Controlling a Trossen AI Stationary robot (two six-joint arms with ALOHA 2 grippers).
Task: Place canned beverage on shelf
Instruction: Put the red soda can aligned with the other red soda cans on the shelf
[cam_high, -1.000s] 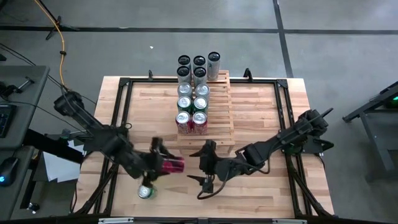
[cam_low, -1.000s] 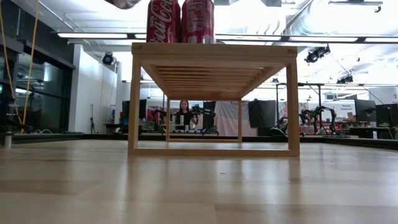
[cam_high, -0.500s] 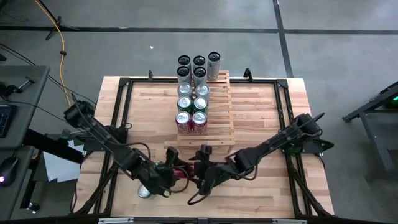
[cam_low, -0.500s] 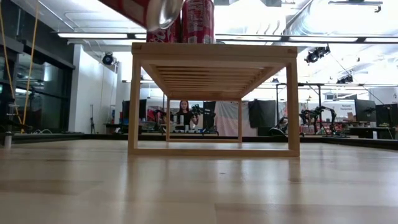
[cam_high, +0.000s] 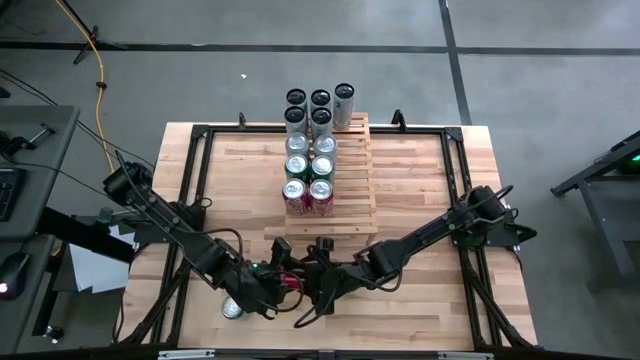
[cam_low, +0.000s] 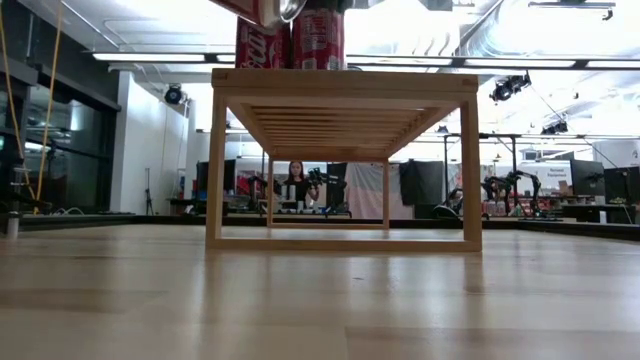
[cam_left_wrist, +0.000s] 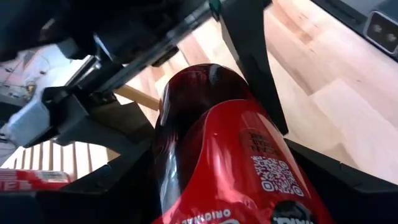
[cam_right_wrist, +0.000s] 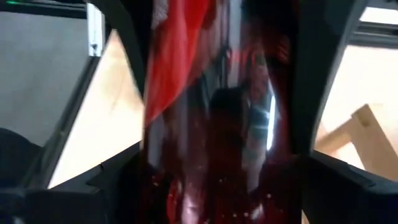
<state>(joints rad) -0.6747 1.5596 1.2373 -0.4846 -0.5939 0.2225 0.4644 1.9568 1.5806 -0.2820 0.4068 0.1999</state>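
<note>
Right gripper (cam_high: 300, 283) advanced onto red can (cam_high: 287, 281) | left gripper (cam_high: 272, 283) clamps it | right fingers straddle it | front of shelf (cam_high: 345, 215).

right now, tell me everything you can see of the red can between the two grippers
The red can is a glossy metal drink can with white lettering and a printed code on its side. It lies roughly sideways, raised off the table, just in front of the shelf. The left gripper is closed around it, and the right gripper has its fingers set either side of the other end.
</note>
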